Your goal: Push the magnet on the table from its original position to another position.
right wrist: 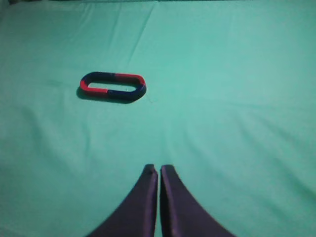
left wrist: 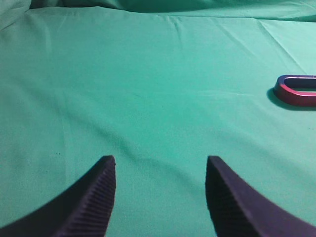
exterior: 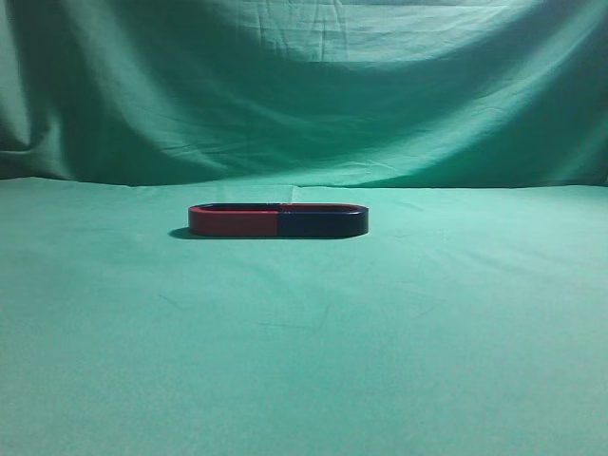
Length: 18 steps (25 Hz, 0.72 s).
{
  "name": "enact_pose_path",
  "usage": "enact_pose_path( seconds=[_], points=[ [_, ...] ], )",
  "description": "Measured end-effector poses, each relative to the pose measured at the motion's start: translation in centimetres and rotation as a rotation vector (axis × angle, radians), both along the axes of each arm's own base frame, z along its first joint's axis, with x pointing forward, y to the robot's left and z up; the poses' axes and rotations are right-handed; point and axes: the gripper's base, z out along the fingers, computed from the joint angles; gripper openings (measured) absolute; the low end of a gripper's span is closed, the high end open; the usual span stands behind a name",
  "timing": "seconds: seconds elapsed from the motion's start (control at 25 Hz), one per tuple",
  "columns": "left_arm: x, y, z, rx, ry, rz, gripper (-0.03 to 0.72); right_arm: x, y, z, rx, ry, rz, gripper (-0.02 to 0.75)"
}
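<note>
A red and navy U-shaped magnet (exterior: 323, 222) lies on the green table (exterior: 304, 361), end to end with another, so the two form one flat oval. The oval shows in the right wrist view (right wrist: 121, 93) as red and navy segments, far ahead and left of my right gripper (right wrist: 158, 168), which is shut and empty. My left gripper (left wrist: 160, 160) is open and empty above bare cloth. Only the oval's left end (left wrist: 291, 96) shows at the right edge of the left wrist view. Neither gripper shows in the exterior view.
A green cloth backdrop (exterior: 304, 85) hangs behind the table. The cloth has soft creases (left wrist: 232, 34) in places. Nothing else lies on the table.
</note>
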Motion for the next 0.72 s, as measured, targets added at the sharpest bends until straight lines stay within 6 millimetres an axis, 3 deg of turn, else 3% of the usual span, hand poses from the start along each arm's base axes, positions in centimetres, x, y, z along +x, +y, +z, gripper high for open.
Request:
enact_pose_path(
  seconds=[0.28,0.52,0.72],
  points=[
    [0.0,0.0,0.0,0.0,0.0,0.0,0.372,1.7,0.3,-6.0,0.006,-0.261,0.002,0.0],
    [0.0,0.0,0.0,0.0,0.0,0.0,0.372,1.4,-0.6,-10.9,0.002,-0.454,-0.134,0.0],
    [0.0,0.0,0.0,0.0,0.0,0.0,0.372,1.8,-1.0,-15.4,-0.033,-0.425,-0.224,0.0]
  ],
)
